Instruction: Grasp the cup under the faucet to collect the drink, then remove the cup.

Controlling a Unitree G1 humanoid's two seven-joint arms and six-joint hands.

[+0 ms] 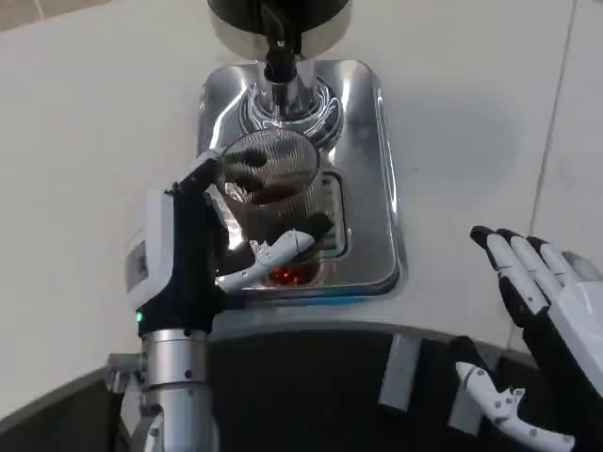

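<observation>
**Left hand holds the cup under the faucet**

We see the left hand (203,250) wrapped around a clear cup (268,179), its white back turned to the left and its fingers (283,247) curling round the far side of the glass. So this hand is clamped on the cup. A dark liquid shows at the bottom of the cup, just ahead of the thumb.

The cup stands on the shiny tray (372,188) of the dispenser, which spreads out ahead of and to the right of the left hand. Directly beyond the hand, the black faucet (279,58) points down over the far rim of the cup. Whether the drink is flowing we cannot tell. Above the faucet sits the dark round body of the dispenser (278,19). A small red glow (287,275) shows on the tray's near edge, just below the thumb.

The right hand (551,301) rests well apart from the tray, off to its right on the white surface (85,141). Its fingers are stretched out and spread, palm turned inward, and it holds nothing. The tray lies between the two hands, much nearer the left one.
</observation>
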